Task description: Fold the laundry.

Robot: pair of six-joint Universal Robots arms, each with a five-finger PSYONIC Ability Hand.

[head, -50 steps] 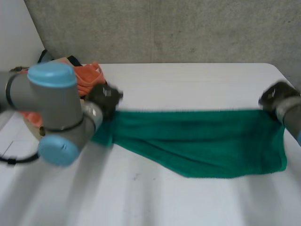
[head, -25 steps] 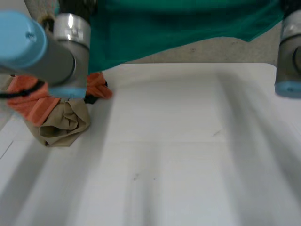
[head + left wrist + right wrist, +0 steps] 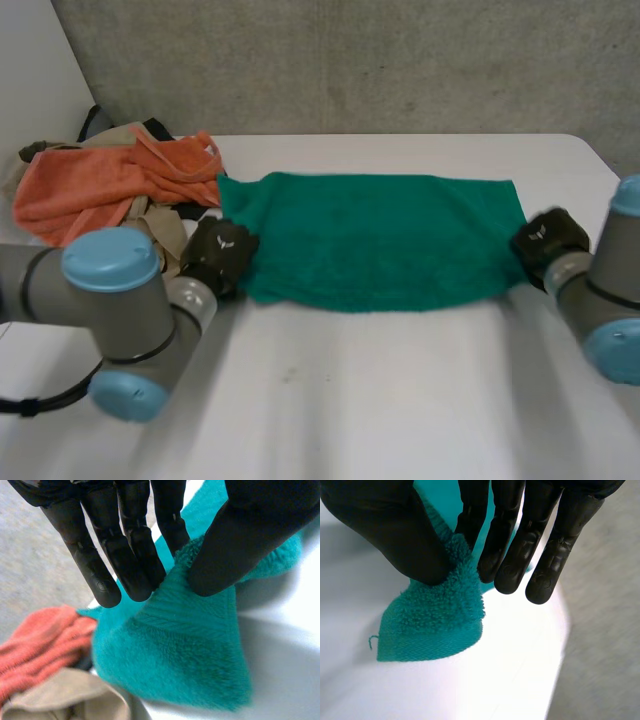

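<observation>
A: Item one, green towel (image 3: 370, 240)?
B: Held spread out over the white table (image 3: 400, 400), its long side running between the two arms.
A: Left hand (image 3: 218, 255)?
B: At the towel's near left corner. Thumb and fingers (image 3: 132, 555) pinch the cloth.
A: Right hand (image 3: 545, 240)?
B: At the near right corner, cloth pinched likewise.
A: Other stock?
B: Orange cloth (image 3: 90, 190) and beige cloth (image 3: 152, 218), heaped just beside the towel's left end.

I read no text, number or brand name in any view. The only marking is a small white emblem (image 3: 226, 237) on the back of the left hand (image 3: 214, 264), with a matching one on the right hand (image 3: 553, 244). Both are too small to identify.
</observation>
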